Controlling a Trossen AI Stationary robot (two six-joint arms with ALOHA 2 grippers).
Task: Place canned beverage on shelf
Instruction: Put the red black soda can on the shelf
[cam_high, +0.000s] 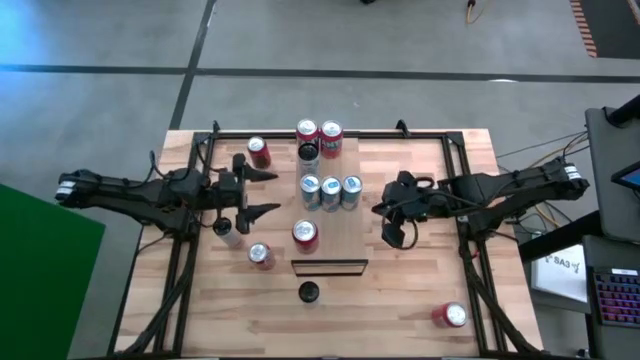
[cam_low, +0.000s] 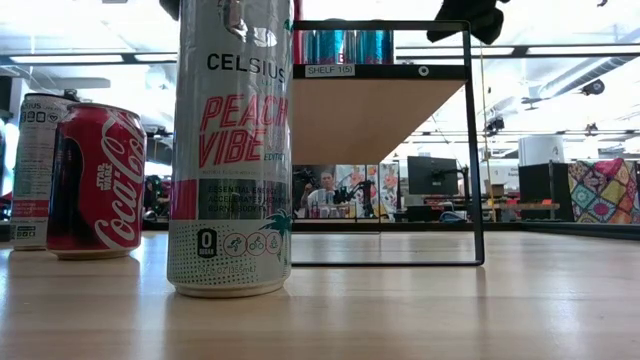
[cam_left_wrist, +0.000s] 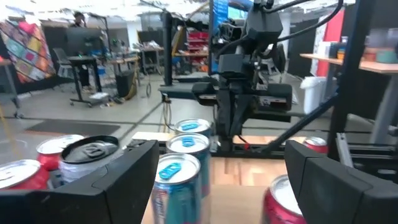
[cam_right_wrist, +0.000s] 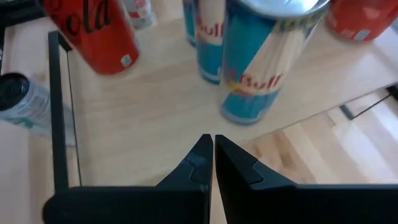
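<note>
Clock is on the high view, 12 = the table's (cam_high: 420, 290) far edge.

- The shelf (cam_high: 345, 235) sat mid-table and already carried seven cans. Two red ones and a black one stood at its 12 end, a row of three blue cans (cam_high: 330, 192) in the middle, and one red can (cam_high: 305, 233) toward 6. Bare board was left around that last one.
- My left gripper (cam_high: 262, 193) hung at 9 of the shelf, just off its edge, pointing at the blue row. Its jaws were spread wide with nothing between them.
- My right gripper (cam_high: 385, 213) waited at 3 of the shelf with its fingers pressed together, empty.
- Loose cans on the table:
  - a red can (cam_high: 259, 152) at 12 of the left gripper
  - a second red can (cam_high: 261, 255) at 6 of it
  - a grey can (cam_high: 222, 227) at about 7
  - a Celsius can (cam_high: 309, 291) off the shelf's 6 end
  - a far red can (cam_high: 450, 315) out at 5

My read: I was between placements, at the pick-the-next-can step, with nothing in hand.

The next move would probably go to the left arm:
1. Swing to one of the two red cans beside it.
2. Drop the spread jaws around the can's body and close.
3. Lift clear of the shelf edge.
4. Set the can on the bare wood toward 6 without clipping the blue row.
</note>
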